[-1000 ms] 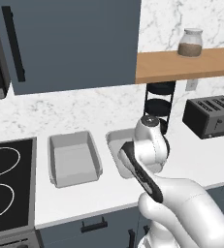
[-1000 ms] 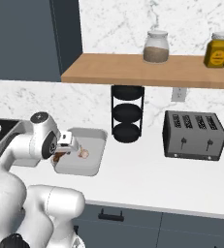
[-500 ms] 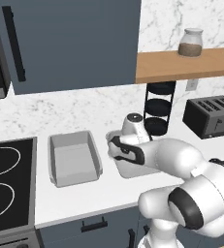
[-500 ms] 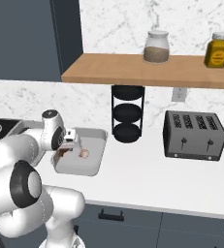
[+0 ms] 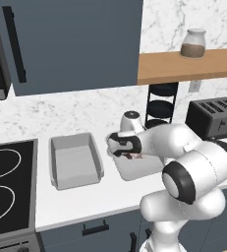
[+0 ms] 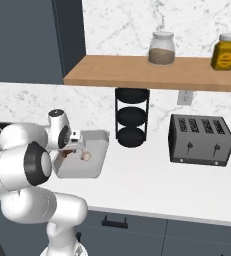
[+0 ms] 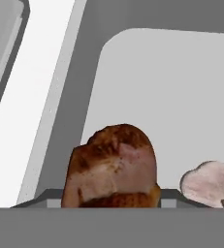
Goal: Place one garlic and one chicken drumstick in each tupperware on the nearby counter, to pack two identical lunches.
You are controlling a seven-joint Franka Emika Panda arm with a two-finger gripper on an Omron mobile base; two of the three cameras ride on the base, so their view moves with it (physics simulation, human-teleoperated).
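The gripper (image 5: 130, 155) hangs low over the left part of one grey tray (image 5: 147, 170), clenched on a brown drumstick (image 7: 112, 167) held just above the tray floor. A pale garlic (image 7: 208, 184) lies on that floor just beside the drumstick; in the right base view it sits near the tray's middle (image 6: 87, 156). The tray's rim (image 7: 60, 101) runs close along the drumstick's left, with a strip of white counter (image 7: 28, 97) beyond it, then the edge of a second tray (image 5: 74, 161), which stands empty and apart to the left. Two trays, one drumstick, one garlic can be counted. Open counter stretches right toward the toaster (image 6: 200, 139) and a black rack (image 6: 131, 119) behind.
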